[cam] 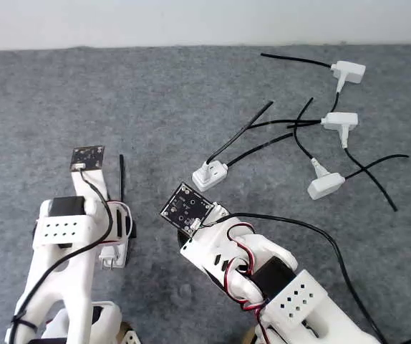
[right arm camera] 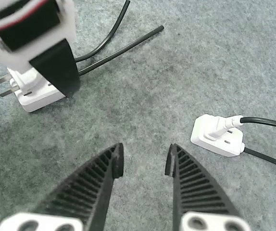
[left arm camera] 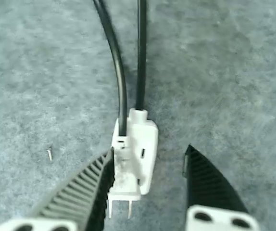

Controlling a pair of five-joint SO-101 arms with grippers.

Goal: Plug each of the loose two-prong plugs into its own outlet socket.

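A white two-prong plug (left arm camera: 135, 159) lies on a white socket, each with one black cable, the plug's bare prongs (left arm camera: 119, 210) pointing back toward the wrist. My left gripper (left arm camera: 149, 151) is open around it: one ribbed finger (left arm camera: 92, 180) touches its side and the other stands apart. The same plug (right arm camera: 34, 89) sits beside the left arm's black finger (right arm camera: 56, 65), and in the high view this plug (cam: 111, 256) is at the left arm. My right gripper (right arm camera: 145, 161) is open and empty above bare carpet. A white socket (right arm camera: 217, 137) with a plug in it lies beyond the right gripper.
Three more white plug and socket pieces (cam: 349, 72) (cam: 340, 122) (cam: 326, 185) lie at the far right with crossing black cables (cam: 263, 140). The socket with a plug (cam: 209, 174) lies mid-table. A tiny screw (left arm camera: 49, 154) rests on the carpet.
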